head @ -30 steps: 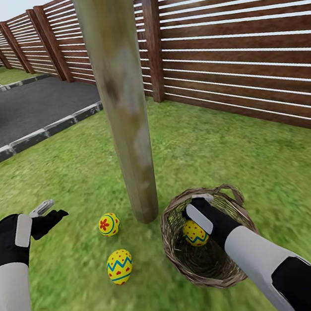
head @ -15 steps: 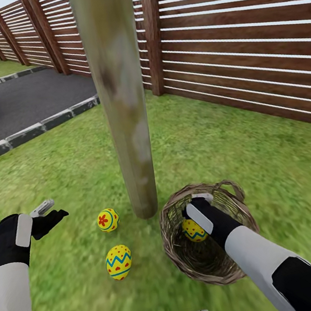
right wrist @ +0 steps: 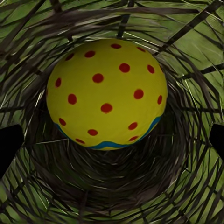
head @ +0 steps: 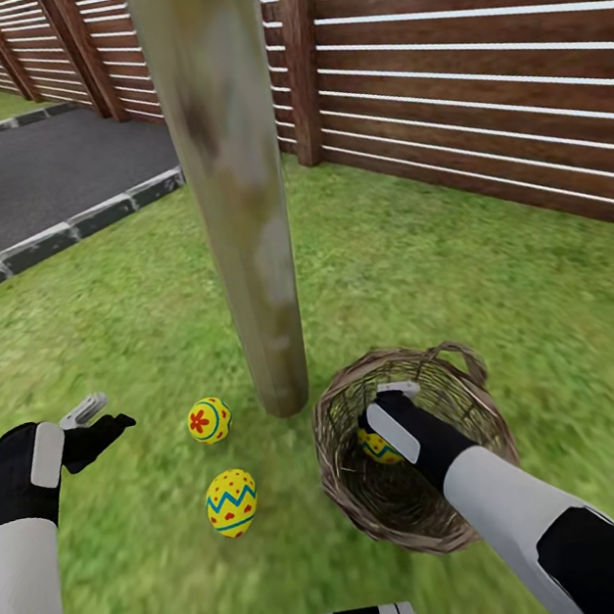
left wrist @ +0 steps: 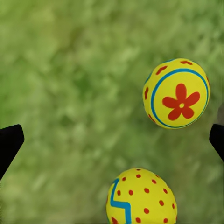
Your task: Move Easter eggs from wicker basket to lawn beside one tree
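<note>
Two Easter eggs lie on the lawn (head: 507, 315) at the foot of the tree trunk (head: 243, 218): a flower-marked egg (head: 209, 421) (left wrist: 177, 93) and a zigzag-banded egg (head: 231, 502) (left wrist: 142, 198). My left gripper (head: 101, 417) (left wrist: 112, 142) hovers open over the grass just left of them, holding nothing. The wicker basket (head: 337, 419) stands right of the trunk. My right gripper (head: 380, 421) (right wrist: 112, 142) reaches down inside it, open, with its fingertips wide apart on either side of the third egg (head: 374, 448) (right wrist: 107, 93). That egg rests on the basket floor, partly hidden by the hand in the head view.
A brown slatted wooden fence (head: 468, 73) runs behind the tree and along the right. A dark grey paved driveway (head: 39, 181) with a stone kerb (head: 67, 231) lies at the back left. Open grass spreads to the right of the basket and in front of the eggs.
The head view has shifted, so the whole scene sits a little higher and left. The right gripper now covers more of the egg in the basket. The left arm holds still.
</note>
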You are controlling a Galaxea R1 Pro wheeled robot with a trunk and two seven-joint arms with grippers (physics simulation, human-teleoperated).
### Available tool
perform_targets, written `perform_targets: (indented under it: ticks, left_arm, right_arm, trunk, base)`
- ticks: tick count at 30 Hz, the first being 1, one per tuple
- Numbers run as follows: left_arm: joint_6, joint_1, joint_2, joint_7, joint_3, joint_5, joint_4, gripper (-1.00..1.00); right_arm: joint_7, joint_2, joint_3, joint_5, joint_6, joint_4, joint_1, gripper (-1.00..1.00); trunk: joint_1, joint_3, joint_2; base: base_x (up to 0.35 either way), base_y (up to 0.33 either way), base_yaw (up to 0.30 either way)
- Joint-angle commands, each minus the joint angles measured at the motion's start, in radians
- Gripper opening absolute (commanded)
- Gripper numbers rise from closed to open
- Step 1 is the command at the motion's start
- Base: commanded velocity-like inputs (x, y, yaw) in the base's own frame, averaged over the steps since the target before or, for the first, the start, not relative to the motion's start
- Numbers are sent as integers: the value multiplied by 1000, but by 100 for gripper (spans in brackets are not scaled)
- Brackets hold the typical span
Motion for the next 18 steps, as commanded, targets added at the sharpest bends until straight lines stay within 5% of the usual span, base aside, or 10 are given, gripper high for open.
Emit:
perform_targets:
  ticks: [1, 6, 18]
  left_arm:
    - [4, -1, 0, 9, 1, 11, -1, 100]
    - [4, -1, 0, 9, 1, 12, 1, 100]
    - [4, -1, -3, 9, 2, 12, 3, 100]
  right_arm:
    - [-9, -1, 5, -9, 2, -1, -1, 100]
    - [-9, -1, 7, -9, 1, -1, -1, 100]
    - [8, -3, 22, -8, -74, -1, 0, 100]
  trunk:
    - [0, -5, -1]
    - [2, -24, -2]
    - [2, -24, -2]
  base:
    - [0, 0, 0]
    - [0, 0, 0]
    - [0, 0, 0]
